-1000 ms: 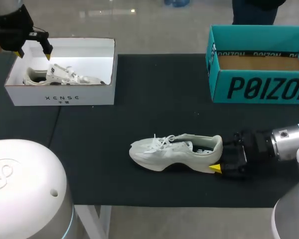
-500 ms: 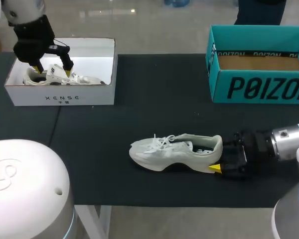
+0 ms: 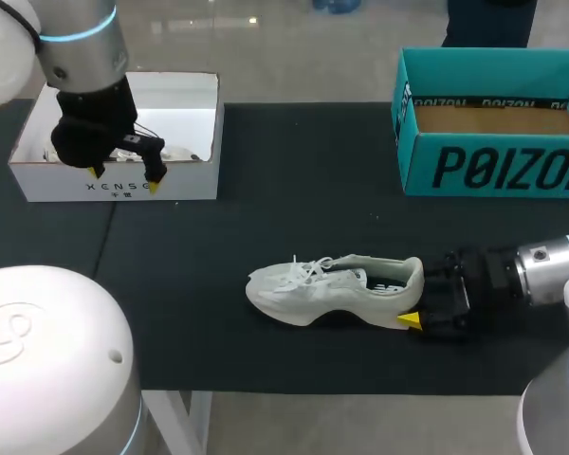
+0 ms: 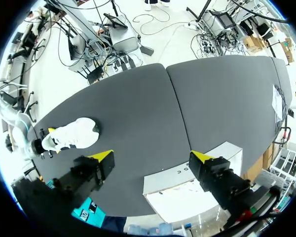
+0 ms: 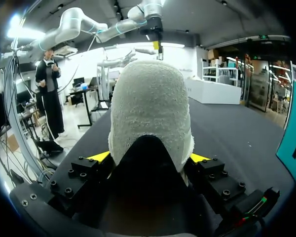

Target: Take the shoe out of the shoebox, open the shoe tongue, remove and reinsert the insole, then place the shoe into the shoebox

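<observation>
Our right gripper (image 3: 417, 301) is closed on the heel of the white sneaker (image 3: 332, 289), one yellow-tipped finger against each side of the padded heel cup. The sneaker sits upright on its sole on the black bench (image 3: 294, 190), toe pointing away from that arm and well apart from both boxes. Our left gripper (image 3: 126, 174) hangs wide open with nothing in it, above the front wall of the white shoebox (image 3: 185, 185). Something pale lies inside that box, mostly hidden behind the arm. A teal box (image 3: 493, 171) stands at the far right corner. We judge the sneaker to be light, with a soft fabric upper that yields under pressure and a firmer sole. The stiff heel is therefore a sound place to pin it. The laces (image 3: 311, 270) look loose. The tongue (image 3: 353, 263) should be limp, and is best pinched at its free top edge. We can make out the insole inside the opening. We expect it to be thin and floppy, best lifted from its heel end.
</observation>
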{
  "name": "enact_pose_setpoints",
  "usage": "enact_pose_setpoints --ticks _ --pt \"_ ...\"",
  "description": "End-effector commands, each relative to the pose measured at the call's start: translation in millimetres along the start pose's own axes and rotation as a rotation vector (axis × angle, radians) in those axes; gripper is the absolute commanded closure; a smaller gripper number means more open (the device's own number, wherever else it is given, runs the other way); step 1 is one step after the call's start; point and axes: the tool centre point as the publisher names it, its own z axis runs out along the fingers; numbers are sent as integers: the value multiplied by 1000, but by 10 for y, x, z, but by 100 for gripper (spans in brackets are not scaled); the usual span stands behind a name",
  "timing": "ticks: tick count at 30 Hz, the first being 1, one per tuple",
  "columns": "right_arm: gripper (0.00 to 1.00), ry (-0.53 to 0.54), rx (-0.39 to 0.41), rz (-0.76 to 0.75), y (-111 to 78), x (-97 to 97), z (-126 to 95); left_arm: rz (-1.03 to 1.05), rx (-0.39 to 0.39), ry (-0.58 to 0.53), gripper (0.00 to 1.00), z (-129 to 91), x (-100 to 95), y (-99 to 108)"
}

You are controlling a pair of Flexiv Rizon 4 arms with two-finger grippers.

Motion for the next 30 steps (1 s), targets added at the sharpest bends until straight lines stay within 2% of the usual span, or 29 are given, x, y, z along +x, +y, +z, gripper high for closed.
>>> enact_pose_setpoints --ticks 1,11,12,13,15,17,19,26,27,30 --pt "100 -3 2 0 -28 3 27 1 -20 -3 0 4 21 -49" --pt "100 -3 2 0 -28 3 27 1 -20 -3 0 4 21 -49" --pt "100 -3 2 0 -28 3 27 -87 -70 9 0 6 -44 -72" --pt "100 -3 2 0 -28 3 27 -161 -85 29 0 12 -128 -115" --pt "100 -3 2 0 -28 3 27 -306 -16 -12 0 -6 -276 -145" --pt "100 -3 2 0 -28 3 27 -496 9 -35 0 5 -436 -164" --pt "100 -3 2 0 -28 3 27 -651 83 -45 0 23 -581 -169" --pt "100 -3 2 0 -28 3 27 -1023 192 -162 0 17 -1029 -424" --pt "100 -3 2 0 -28 3 27 -1043 215 -184 0 26 -1056 -439" --pt "100 -3 2 0 -28 3 27 -1270 239 -216 0 100 -1161 -474"
